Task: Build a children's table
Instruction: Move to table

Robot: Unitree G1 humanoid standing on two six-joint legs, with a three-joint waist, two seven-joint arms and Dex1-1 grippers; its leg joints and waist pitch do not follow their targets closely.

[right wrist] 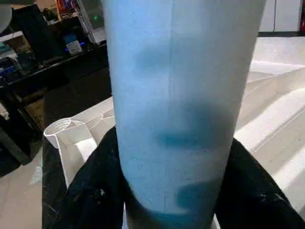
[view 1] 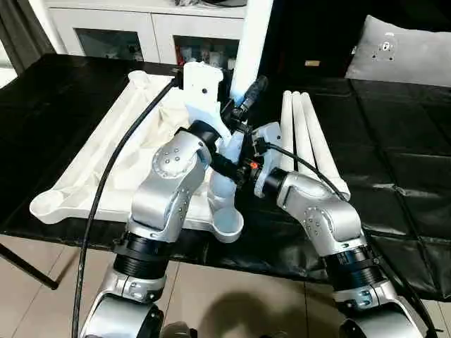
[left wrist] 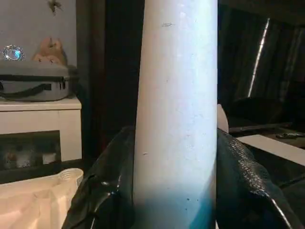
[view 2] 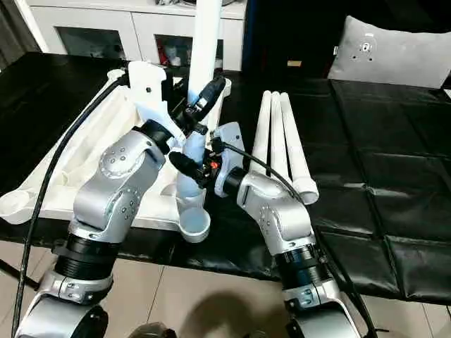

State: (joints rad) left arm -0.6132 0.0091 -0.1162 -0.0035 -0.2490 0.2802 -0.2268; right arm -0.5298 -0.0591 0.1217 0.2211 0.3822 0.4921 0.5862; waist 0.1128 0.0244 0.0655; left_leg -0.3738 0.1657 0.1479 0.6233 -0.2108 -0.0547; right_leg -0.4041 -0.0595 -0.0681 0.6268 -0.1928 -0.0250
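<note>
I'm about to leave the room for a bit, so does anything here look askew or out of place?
Nothing stands out. The tabletop lies ribbed side up, one leg stands upright over its near corner socket, gripped between both grippers, and three legs lie side by side on the black surface beside it.

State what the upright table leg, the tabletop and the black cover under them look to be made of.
Upright leg: probably plastic, smooth matte white with a faint seam line.
Tabletop: likely moulded plastic, white, with ribs and round sockets.
Black cover: seemingly vinyl or faux leather, glossy with quilted seams.
</note>
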